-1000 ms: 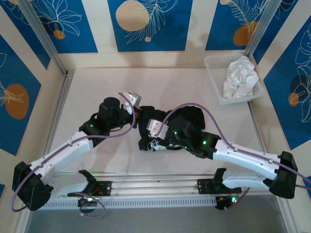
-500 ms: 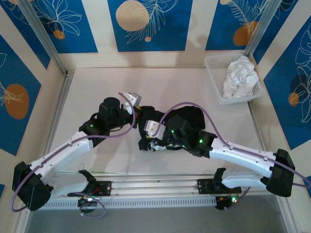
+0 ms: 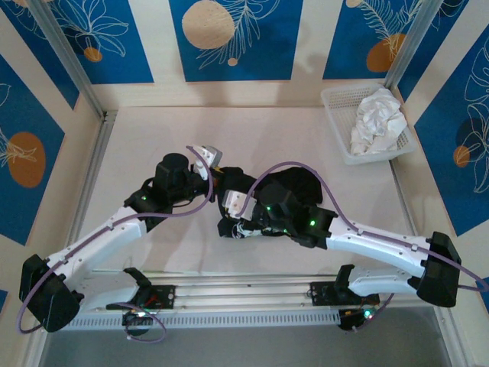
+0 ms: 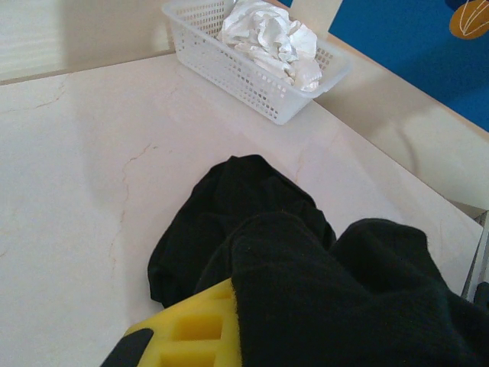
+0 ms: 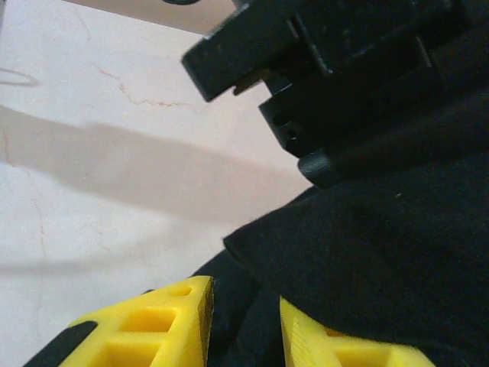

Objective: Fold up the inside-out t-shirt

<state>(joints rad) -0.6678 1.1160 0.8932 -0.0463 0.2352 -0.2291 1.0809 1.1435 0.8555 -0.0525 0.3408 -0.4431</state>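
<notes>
Crumpled black cloth t-shirt lies mid-table; right gripper is still part open at the cloth, while the left gripper, shut under draped cloth, likely pinches a fold.

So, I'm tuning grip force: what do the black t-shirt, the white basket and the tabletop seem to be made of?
The t-shirt looks like soft matte cloth: it slumps in rounded folds. The basket seems rigid white plastic, moulded as a perforated grid. The tabletop looks like smooth, faintly veined stone or laminate; can't tell which.
</notes>
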